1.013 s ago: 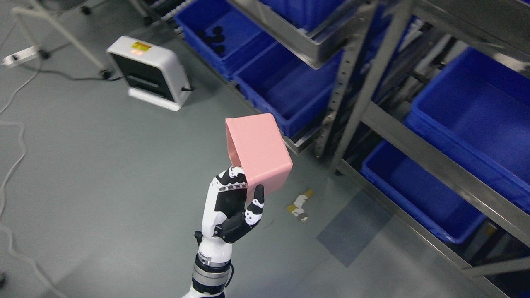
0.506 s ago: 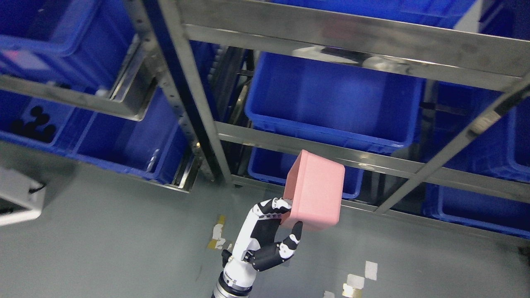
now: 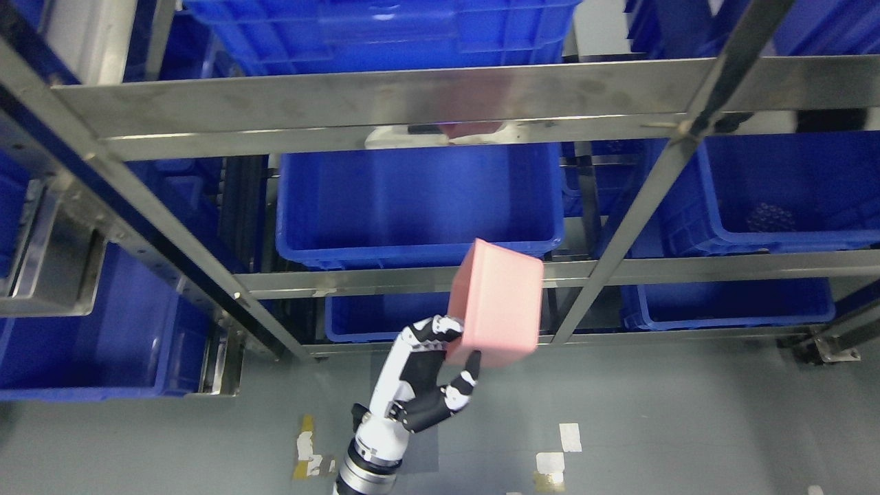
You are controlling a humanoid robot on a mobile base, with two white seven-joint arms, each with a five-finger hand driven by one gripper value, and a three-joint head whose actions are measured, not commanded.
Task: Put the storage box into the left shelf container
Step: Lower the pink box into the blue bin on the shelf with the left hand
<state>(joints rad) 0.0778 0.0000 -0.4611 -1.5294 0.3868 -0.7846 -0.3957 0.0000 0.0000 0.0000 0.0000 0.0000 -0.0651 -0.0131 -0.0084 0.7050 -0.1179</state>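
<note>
Hand (image 3: 430, 385) of the left arm, entering at the bottom edge left of middle, is clamped on the pink storage box (image 3: 496, 311): fingers (image 3: 440, 331) wrap the box's lower-left edge, thumb (image 3: 469, 371) presses up against its underside. Right arm not visible.

Box is held in the air, tilted, in front of the metal shelf rack (image 3: 385, 103), overlapping the middle rail and level with the front wall of the blue container (image 3: 412, 227) on the middle level. It is not yet inside any container.

Handling judgement: looks like a thin-walled rigid plastic box, probably light and empty, with smooth sides that could slip. Grip sits on 1 low corner only, so the box can pivot about the fingers; a hold across the rim or opposing walls would be steadier. Stiff shell should tolerate a short drop into the container.

Further out: 1 more blue container (image 3: 777, 199) to the right behind a slanted upright, lower containers beneath, another stacked above the top rail, grey floor (image 3: 653, 426) with tape marks.
</note>
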